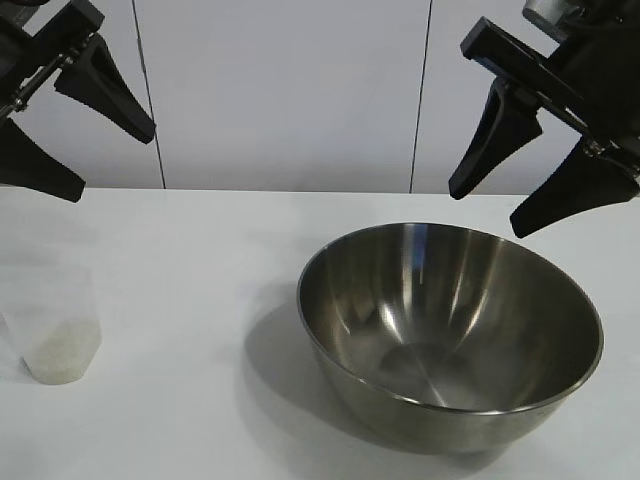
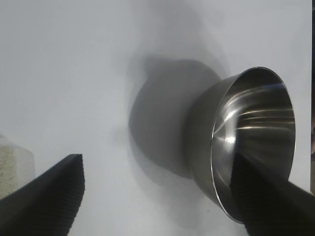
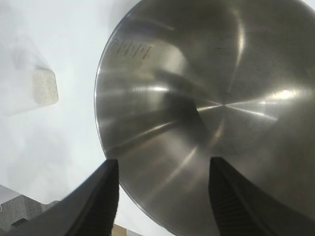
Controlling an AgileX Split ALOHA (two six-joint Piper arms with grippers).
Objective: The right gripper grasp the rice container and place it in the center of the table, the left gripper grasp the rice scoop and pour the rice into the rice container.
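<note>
Nearest the camera sits the steel bowl (image 1: 450, 335), empty and gleaming, on the white table (image 1: 180, 260), right of the middle as the outside camera sees it. Its curved, slippery wall is the main risk: a pinch on the thin rim could slide off or tip the bowl as it is dragged, and a claw coming down off-line could knock it aside. The right claw (image 1: 514, 186) hangs above and just behind the bowl's far rim, tilted steeply down toward it, fingers about half spread and holding nothing. The left claw (image 1: 95, 148) hovers high above and behind the plastic cup (image 1: 55, 335), angled down, fingers spread wide and also empty. That cup stands upright well to the left of the bowl with a shallow layer of rice (image 1: 60, 360) in its bottom. Being light and clear, it could topple or be squeezed out of the fingers, spilling grains before any pour.
</note>
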